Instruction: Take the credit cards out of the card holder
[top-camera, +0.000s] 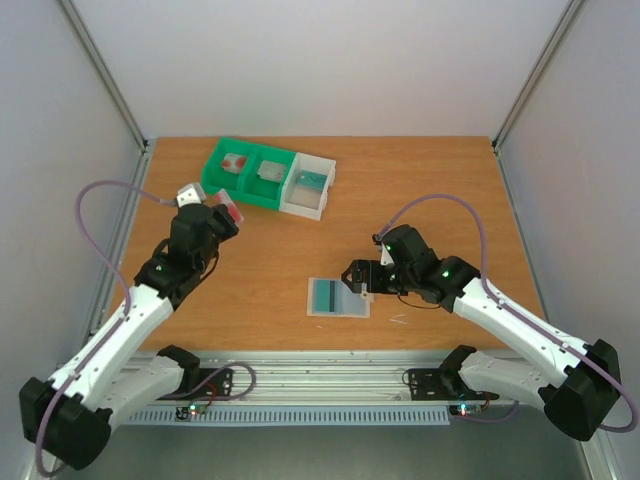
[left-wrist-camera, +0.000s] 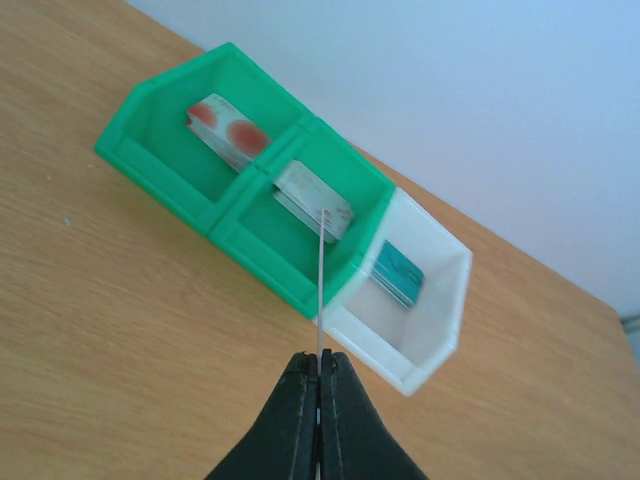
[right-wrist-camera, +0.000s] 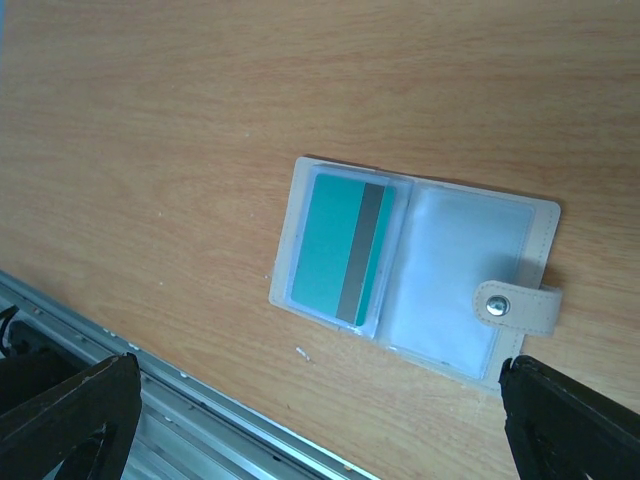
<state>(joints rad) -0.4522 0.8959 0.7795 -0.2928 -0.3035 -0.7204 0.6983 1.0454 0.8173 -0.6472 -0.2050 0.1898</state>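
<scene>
Nearest the bases, the holder (right-wrist-camera: 410, 265) was laid open and flat on the table (right-wrist-camera: 150, 120). A teal card (right-wrist-camera: 345, 250) was not yet drawn from the pocket away from the tab, and the tab-side pocket looked empty. The right gripper (top-camera: 357, 276) was held just beside the holder, fingers spread wide, with nothing gripped. Further off, the left gripper (left-wrist-camera: 318, 365) was clamped tight on a thin card (left-wrist-camera: 318, 290), seen edge-on, short of the tray (left-wrist-camera: 250, 248). By this judgement, the thin card should be centred over one compartment, not a divider, and lowered before release. The holder would best be pinned near its tab while the teal card is slid toward the pocket's open edge.
</scene>
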